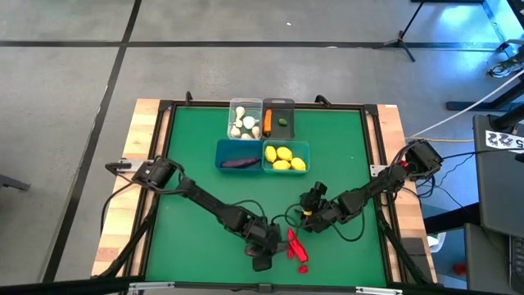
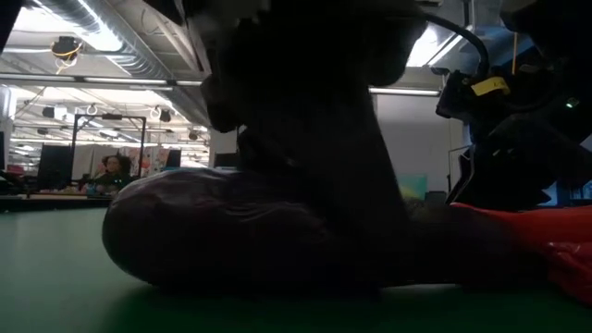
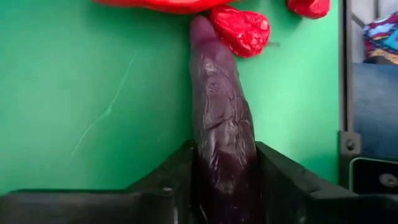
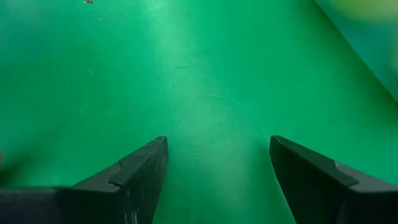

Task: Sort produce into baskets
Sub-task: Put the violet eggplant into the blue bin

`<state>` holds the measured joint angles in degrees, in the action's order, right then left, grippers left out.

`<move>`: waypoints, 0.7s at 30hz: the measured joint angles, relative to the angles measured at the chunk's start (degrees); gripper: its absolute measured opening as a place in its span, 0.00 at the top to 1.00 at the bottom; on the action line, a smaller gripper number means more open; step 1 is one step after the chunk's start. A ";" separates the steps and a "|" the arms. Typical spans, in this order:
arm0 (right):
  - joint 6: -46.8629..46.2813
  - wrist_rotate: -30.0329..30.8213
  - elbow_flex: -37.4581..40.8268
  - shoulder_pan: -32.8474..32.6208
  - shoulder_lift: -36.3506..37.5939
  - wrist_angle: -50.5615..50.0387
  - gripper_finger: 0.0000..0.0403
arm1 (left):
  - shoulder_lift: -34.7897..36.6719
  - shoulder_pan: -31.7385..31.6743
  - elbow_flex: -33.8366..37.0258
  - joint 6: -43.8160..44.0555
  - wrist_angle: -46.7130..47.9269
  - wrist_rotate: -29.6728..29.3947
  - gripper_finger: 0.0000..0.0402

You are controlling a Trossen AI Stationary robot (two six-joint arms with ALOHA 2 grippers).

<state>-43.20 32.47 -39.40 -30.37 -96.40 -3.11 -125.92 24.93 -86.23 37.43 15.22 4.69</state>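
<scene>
A dark purple eggplant (image 3: 221, 112) lies on the green mat near the table's front edge, its far tip against red chili peppers (image 3: 239, 28). My left gripper (image 3: 224, 149) is shut on it, beside the peppers (image 1: 295, 246) in the high view. In the low view the eggplant (image 2: 222, 231) fills the foreground. My right gripper (image 4: 217, 168) stands open over bare mat, right of centre (image 1: 309, 215). Four baskets cluster at the far side: clear (image 1: 232, 120) with garlic, dark grey (image 1: 288, 105) with a carrot and a green piece, teal (image 1: 221, 156) with an eggplant, teal (image 1: 306, 156) with lemons. My left gripper pinches the eggplant's two long sides (image 3: 205, 168) between its two fingers (image 3: 174, 171), around its middle. The fingers slant down from above and run along the eggplant, which stretches forward from them. The eggplant lies on the mat.
Several red chili peppers (image 1: 299, 256) lie just right of the left gripper, near the front edge. The mat's raised dark frame (image 3: 345, 74) runs close by. Open green mat lies between the arms and the baskets.
</scene>
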 joint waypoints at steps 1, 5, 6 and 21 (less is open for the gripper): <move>0.00 0.00 0.00 0.01 0.01 -0.04 0.30 | -0.03 -0.22 -0.01 0.03 -0.15 0.80 0.68; -0.02 0.00 0.00 0.01 0.01 -0.05 0.30 | -0.05 -0.91 -0.01 0.11 -0.08 1.47 0.69; -0.02 0.00 0.00 0.02 0.00 -0.05 0.30 | -0.05 -1.01 -0.01 0.11 -0.01 1.69 0.69; 0.04 1.01 0.00 0.01 0.01 0.00 0.30 | 8.05 -4.34 0.14 -8.25 12.04 3.73 0.67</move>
<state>-43.16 33.48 -39.40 -30.36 -96.39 -3.11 -117.87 20.58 -86.08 29.18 27.26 8.42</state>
